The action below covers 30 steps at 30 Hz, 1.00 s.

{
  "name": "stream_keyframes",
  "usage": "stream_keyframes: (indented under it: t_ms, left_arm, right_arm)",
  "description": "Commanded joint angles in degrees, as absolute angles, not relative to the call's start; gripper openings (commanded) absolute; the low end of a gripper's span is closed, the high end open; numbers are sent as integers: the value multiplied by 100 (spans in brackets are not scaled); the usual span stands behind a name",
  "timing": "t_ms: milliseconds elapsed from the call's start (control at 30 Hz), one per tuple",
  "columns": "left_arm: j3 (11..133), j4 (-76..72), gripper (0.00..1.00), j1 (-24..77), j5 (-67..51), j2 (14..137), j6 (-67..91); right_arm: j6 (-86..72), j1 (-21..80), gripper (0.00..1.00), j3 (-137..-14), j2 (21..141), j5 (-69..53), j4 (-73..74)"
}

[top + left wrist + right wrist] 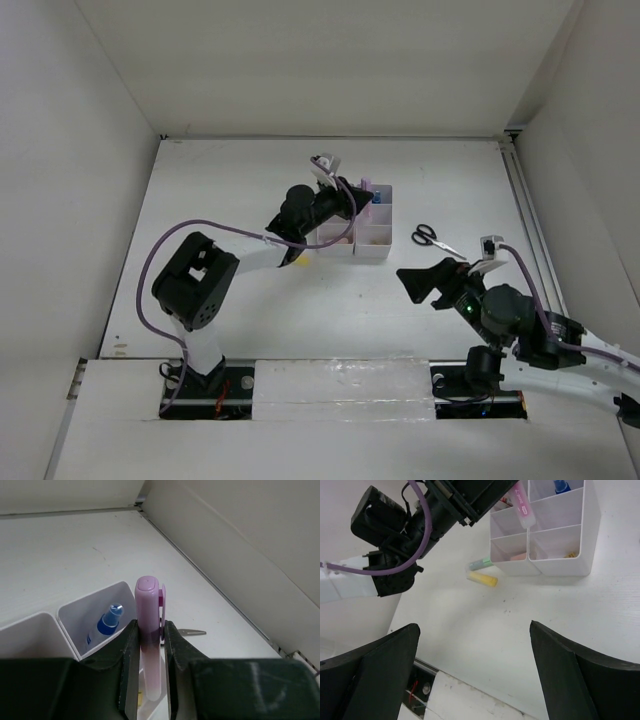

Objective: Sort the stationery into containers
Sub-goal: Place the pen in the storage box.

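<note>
The white organiser tray (372, 240) stands mid-table, with several square compartments. My left gripper (148, 626) is shut on a pink highlighter (147, 605), held upright over the tray (67, 625); from the right wrist its lower end (522, 505) hangs in front of a divider. A blue piece (107, 624) lies in a far compartment. Black-handled scissors (433, 237) lie right of the tray. A yellow highlighter (483, 579) and a green highlighter (480, 564) lie on the table by the tray's left side (560, 567). My right gripper (432, 282) hovers open and holds nothing, nearer than the scissors.
White walls enclose the table on the left, back and right. A purple cable (170, 240) loops off the left arm. A beige item (519, 557) and a small yellow item (570, 555) sit in the tray's near compartments. The arm bases stand on the near rail (340, 385).
</note>
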<state>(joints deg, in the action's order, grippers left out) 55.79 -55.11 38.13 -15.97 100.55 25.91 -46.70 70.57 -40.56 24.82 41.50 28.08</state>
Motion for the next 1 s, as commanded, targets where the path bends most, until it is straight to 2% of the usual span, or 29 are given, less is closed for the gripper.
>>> stream_keyframes:
  t_ms: [0, 567, 967]
  left_arm:
    - [5914, -6346, 0, 3797, -1380, 10194, 2452]
    - [6302, -6521, 0, 3850, -844, 10951, 2338]
    - [5854, -6952, 0, 4043, -484, 10951, 2171]
  right_arm:
    - [-4737, 7058, 97, -4263, 2391, 4061, 3199]
    - [-4474, 7058, 97, -4368, 2224, 3902, 3322]
    - [-4474, 7058, 97, -4315, 2048, 3902, 3375]
